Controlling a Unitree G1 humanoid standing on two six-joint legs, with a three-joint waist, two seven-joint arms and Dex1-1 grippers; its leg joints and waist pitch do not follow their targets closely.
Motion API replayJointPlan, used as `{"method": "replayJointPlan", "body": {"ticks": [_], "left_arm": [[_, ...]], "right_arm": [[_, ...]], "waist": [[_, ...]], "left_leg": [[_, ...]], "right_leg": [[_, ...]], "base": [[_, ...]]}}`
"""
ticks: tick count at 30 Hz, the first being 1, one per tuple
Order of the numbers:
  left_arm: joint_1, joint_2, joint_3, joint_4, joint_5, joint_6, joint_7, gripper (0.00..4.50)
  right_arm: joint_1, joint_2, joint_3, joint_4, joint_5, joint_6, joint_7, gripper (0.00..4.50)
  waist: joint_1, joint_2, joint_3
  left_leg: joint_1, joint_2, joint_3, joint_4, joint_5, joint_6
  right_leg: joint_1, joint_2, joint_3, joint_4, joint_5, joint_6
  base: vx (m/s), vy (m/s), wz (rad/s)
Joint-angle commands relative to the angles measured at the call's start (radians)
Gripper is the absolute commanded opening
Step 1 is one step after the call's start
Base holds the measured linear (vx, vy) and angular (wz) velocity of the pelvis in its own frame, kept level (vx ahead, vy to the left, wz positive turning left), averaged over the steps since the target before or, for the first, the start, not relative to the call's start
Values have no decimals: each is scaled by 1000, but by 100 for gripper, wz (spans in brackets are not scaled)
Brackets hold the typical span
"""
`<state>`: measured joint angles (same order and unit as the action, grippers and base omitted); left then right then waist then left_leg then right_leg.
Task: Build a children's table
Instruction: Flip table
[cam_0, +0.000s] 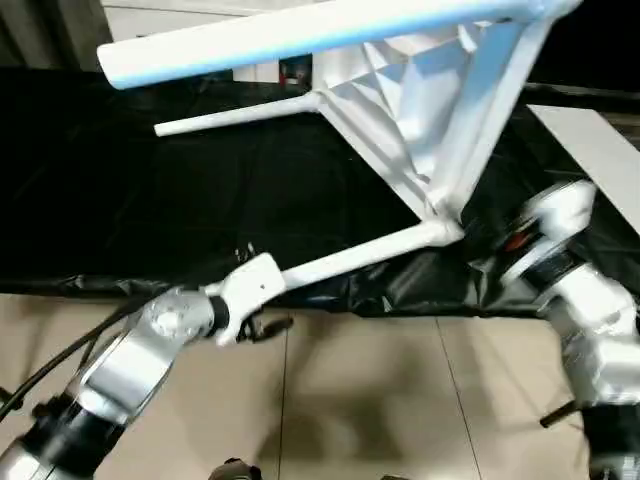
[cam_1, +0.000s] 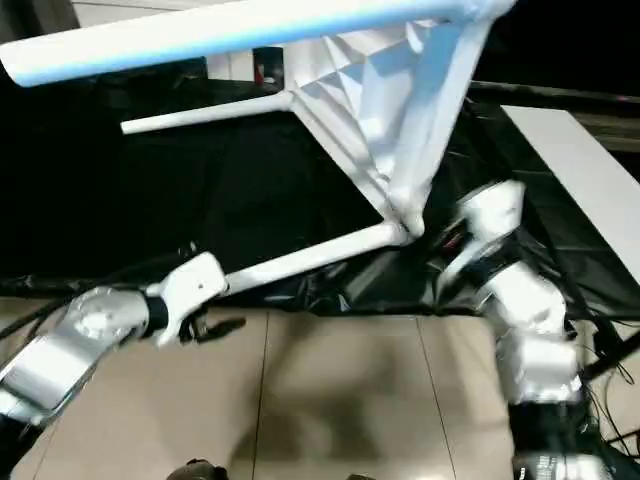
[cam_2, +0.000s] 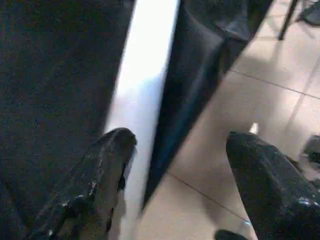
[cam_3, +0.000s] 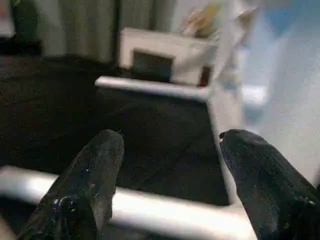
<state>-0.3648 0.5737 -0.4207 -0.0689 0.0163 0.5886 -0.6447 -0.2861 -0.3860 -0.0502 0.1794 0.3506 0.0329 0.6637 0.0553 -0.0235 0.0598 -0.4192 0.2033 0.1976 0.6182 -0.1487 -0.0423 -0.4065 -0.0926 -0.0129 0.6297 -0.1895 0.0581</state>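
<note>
The children's table lies tipped on its side on the black cloth. Its ribbed white tabletop (cam_0: 420, 90) faces me, and white legs stick out from its corner sockets. The nearest leg (cam_0: 360, 255) runs from the low corner toward my left arm. My left gripper (cam_2: 180, 140) is open at that leg's free end, and the leg (cam_2: 145, 90) lies against one finger (cam_2: 100, 180). My right gripper (cam_3: 170, 137) is open next to the tabletop's low corner, with a leg (cam_3: 165, 212) crossing under its fingers. A further leg (cam_0: 235, 115) points left, and another (cam_0: 300, 40) spans the top.
Black cloth (cam_0: 150, 190) covers the work surface, whose front edge meets a beige tiled floor (cam_0: 360, 390). A white board (cam_0: 590, 150) lies at the right. A white cabinet (cam_3: 165, 60) stands behind. Dark cables (cam_0: 60, 360) trail by my left forearm.
</note>
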Motion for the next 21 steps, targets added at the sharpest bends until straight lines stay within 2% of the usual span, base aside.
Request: {"method": "replayJointPlan", "body": {"ticks": [1,2,3,4,5,6,7,8,9,10,11,13,14,15,16,18,20,21], "left_arm": [[-13,-7,-16,27,26,-19,14,350],[-13,-7,-16,27,26,-19,14,350],[-42,-39,-15,96,95,-87,106,350],[-53,-53,-9,119,119,-109,149,350],[-53,-53,-9,119,119,-109,149,350],[-69,-80,17,138,162,-181,261,350],[-69,-103,48,130,169,-208,327,350],[-69,-103,48,130,169,-208,327,350],[-59,-169,142,111,161,-259,481,350],[-50,-207,196,97,145,-273,546,350],[-31,-253,267,66,102,-255,587,350],[15,-336,387,-6,3,-209,611,350],[15,-336,387,-6,3,-209,611,350],[59,-386,443,-63,-51,-199,610,350],[87,-398,450,-99,-61,-176,600,350],[147,-415,446,-168,-98,-197,585,350],[186,-405,424,-207,-85,-199,588,350],[214,-414,415,-209,-73,-244,610,350]], "right_arm": [[-1,-8,8,-32,-14,22,8,344],[-1,-8,8,-32,-14,22,8,344],[-3,-1,30,-29,-40,31,-3,344],[-2,1,36,-29,-48,31,-7,344],[-2,1,36,-29,-48,31,-7,344],[-3,6,40,-28,-60,35,-26,344],[-2,12,40,-30,-60,38,-37,344],[-2,12,40,-30,-60,38,-37,344],[1,21,38,-35,-66,48,-65,344],[3,26,37,-37,-71,53,-79,344],[6,32,36,-39,-78,56,-98,344],[18,50,32,-48,-99,54,-148,344],[18,50,32,-48,-99,54,-148,344],[31,75,23,-69,-84,97,-178,344],[41,89,23,-88,-79,127,-200,344],[63,114,28,-122,-79,167,-232,344],[87,132,38,-143,-72,174,-240,344],[110,142,67,-146,-105,146,-251,344]], "waist": [[-3,-1,-60],[-3,0,-60],[-6,1,-59],[-8,2,-57],[-5,2,-61],[-7,1,-59],[-10,1,-59],[-9,3,-62],[-11,6,-61],[-12,6,-61],[-11,4,-62],[-17,-2,-59],[-24,-5,-58],[-28,0,-56],[-31,0,-55],[-32,6,-55],[-35,13,-55],[-30,12,-50]], "left_leg": [[46,14,-29,-97,-525,-88],[46,14,-30,-97,-527,-89],[48,14,-31,-98,-545,-90],[49,13,-32,-97,-559,-92],[55,13,-32,-94,-568,-96],[53,13,-35,-94,-576,-95],[50,13,-37,-96,-579,-96],[48,16,-39,-101,-572,-95],[47,18,-39,-104,-575,-94],[46,18,-40,-104,-575,-96],[52,18,-38,-104,-583,-93],[51,13,-37,-102,-595,-83],[49,11,-37,-101,-593,-75],[46,10,-40,-104,-604,-75],[46,10,-42,-105,-609,-77],[45,12,-48,-110,-632,-84],[48,16,-58,-121,-680,-91],[58,17,-57,-121,-718,-95]], "right_leg": [[1,-27,6,-108,-508,-121],[1,-28,6,-108,-515,-119],[-3,-26,4,-111,-529,-114],[-5,-25,2,-113,-536,-109],[-7,-27,2,-116,-545,-105],[-6,-28,0,-119,-550,-104],[-3,-28,-3,-118,-547,-103],[2,-28,-4,-113,-514,-109],[4,-25,-5,-111,-479,-122],[7,-23,-8,-111,-459,-128],[4,-23,-8,-112,-447,-135],[4,-24,-13,-122,-476,-134],[5,-25,-14,-127,-499,-124],[7,-24,-17,-129,-524,-108],[8,-22,-19,-132,-526,-103],[9,-22,-22,-135,-524,-94],[15,-20,-33,-137,-470,-101],[4,-17,-38,-146,-481,-97]], "base": [[0,0,0],[0,0,0],[0,0,0],[0,0,0],[0,0,0],[0,0,0],[0,0,0],[0,0,0],[0,0,0],[0,0,0],[0,0,0],[0,0,0],[0,0,0],[0,0,0],[-9,23,-18],[-10,20,-18],[0,0,0],[0,0,0]]}}
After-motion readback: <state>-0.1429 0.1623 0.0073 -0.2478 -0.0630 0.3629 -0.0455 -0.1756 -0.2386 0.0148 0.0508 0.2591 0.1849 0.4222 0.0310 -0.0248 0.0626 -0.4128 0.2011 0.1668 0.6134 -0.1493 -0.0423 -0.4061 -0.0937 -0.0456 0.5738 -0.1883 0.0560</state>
